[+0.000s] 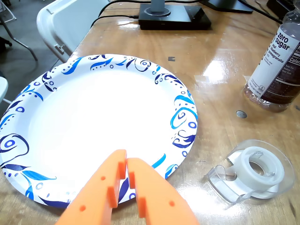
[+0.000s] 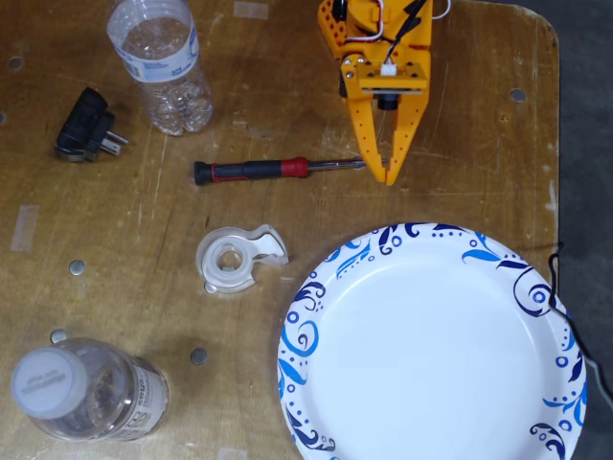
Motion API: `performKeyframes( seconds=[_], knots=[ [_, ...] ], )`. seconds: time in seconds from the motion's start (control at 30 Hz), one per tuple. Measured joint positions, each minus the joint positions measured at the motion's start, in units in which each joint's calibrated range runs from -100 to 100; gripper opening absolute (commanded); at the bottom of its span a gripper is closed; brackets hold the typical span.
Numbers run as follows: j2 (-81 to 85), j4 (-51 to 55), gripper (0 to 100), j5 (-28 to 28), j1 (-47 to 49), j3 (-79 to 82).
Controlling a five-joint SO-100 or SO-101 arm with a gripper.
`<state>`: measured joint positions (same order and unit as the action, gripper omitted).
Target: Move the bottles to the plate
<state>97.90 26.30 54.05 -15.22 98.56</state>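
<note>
The plate (image 2: 305, 331) is white with blue swirls and lies at the lower right of the fixed view; its surface is bare. My orange gripper (image 2: 388, 178) is shut on nothing just above the plate's far rim. The wrist view shows the gripper (image 1: 126, 161) over the near rim of the plate (image 1: 183, 117). A blue-and-white labelled bottle (image 2: 161, 67) is at the top left of the fixed view. A wider white-capped bottle (image 2: 86, 393) stands at the bottom left. It shows at the wrist view's right edge as a bottle (image 1: 276, 65) with a white black-printed label. Both bottles are well away from the gripper.
A clear tape dispenser (image 2: 235, 259) (image 1: 255, 171) sits between the plate and the bottles. A red-and-black screwdriver (image 2: 268, 170) lies beside the gripper, and a black plug adapter (image 2: 86, 131) sits at far left. A black monitor base (image 1: 171, 16) and a white chair (image 1: 58, 23) lie beyond the plate.
</note>
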Motion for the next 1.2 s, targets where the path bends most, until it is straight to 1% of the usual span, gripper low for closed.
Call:
performKeyframes(
  seconds=[0.07,0.13,0.23,0.3,0.7,0.83,0.9,1.2],
  knots=[
    [0.00,-0.43,1,-0.16,0.73,0.00],
    [0.00,-1.96,1,-3.07,4.65,0.00],
    [0.00,-2.38,1,-3.13,4.19,0.00],
    [0.00,-2.38,1,-3.59,5.56,0.00],
    [0.00,-3.40,1,-3.86,5.20,0.09],
    [0.00,-3.66,1,-3.91,2.73,-0.09],
    [0.00,-5.70,1,-3.91,1.09,-0.09],
    [0.00,-18.55,1,-4.01,-0.64,-0.09]
  ],
)
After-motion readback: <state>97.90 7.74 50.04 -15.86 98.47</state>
